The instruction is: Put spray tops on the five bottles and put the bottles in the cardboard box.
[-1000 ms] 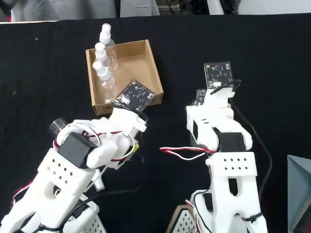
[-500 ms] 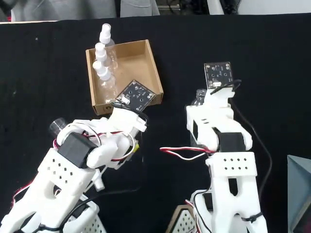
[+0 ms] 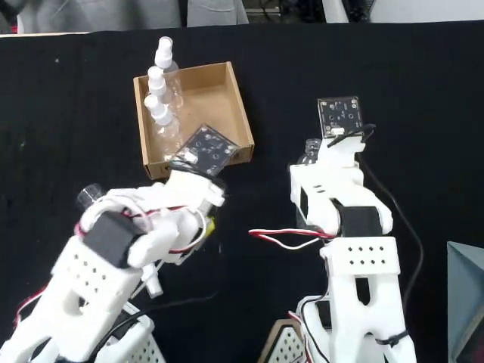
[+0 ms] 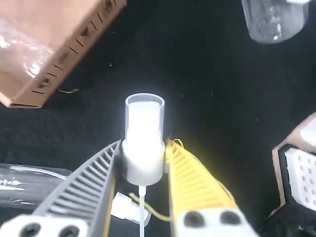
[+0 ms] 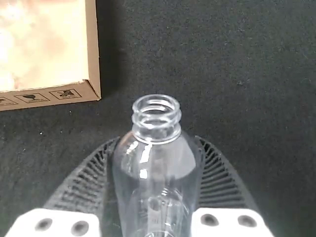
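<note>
My left gripper [image 4: 143, 148] is shut on a white spray top [image 4: 144, 129], held upright above the black table, its thin tube hanging down. My right gripper [image 5: 157, 143] is shut on a clear bottle [image 5: 157, 148] with an open threaded neck. That bottle [image 3: 308, 150] stands right of the cardboard box [image 3: 227, 91]. Three bottles with spray tops [image 3: 160, 102] stand along the box's left wall. Another clear bottle [image 4: 29, 182] lies beside my left gripper, and its base pokes out left of the left arm.
The box corner [image 5: 74, 84] lies just ahead of the right gripper. A grey-blue object [image 3: 465, 291] sits at the table's right edge. The other arm's white base [image 4: 298, 170] is well away from my left gripper. Black table stretches open at the far right.
The left arm has shifted slightly to the left with the spray top still in its gripper. The right arm and its bottle have kept still.
</note>
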### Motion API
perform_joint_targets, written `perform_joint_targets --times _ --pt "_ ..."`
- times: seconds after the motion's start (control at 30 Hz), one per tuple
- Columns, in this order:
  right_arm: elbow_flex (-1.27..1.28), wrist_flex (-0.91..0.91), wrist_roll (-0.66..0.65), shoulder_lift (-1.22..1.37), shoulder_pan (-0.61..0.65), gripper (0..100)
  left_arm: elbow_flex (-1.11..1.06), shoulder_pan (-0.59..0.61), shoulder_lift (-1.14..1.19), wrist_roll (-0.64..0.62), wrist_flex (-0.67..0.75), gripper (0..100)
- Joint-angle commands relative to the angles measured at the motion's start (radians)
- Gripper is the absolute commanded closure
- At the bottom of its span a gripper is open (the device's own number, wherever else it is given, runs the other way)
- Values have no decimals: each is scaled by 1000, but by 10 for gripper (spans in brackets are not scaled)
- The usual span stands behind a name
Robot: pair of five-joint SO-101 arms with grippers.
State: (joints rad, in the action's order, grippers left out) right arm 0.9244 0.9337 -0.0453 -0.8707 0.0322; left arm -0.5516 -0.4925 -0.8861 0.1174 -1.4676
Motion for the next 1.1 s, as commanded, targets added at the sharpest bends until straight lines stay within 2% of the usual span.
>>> perform_joint_targets --times 0.0,0.23,0.5,0.83,1.07 --pt "-7 -12 6 -48 11 899 22 88 -101 -12 15 971" --pt "4 -12 8 -48 28 899 28 168 -150 -12 17 971" --pt "1 15 0 -68 75 898 31 170 -152 -112 55 971" --pt "110 15 -3 -323 123 899 35 170 -152 -112 101 971" --pt "128 15 -3 -361 127 899 81 170 -152 -112 100 971"
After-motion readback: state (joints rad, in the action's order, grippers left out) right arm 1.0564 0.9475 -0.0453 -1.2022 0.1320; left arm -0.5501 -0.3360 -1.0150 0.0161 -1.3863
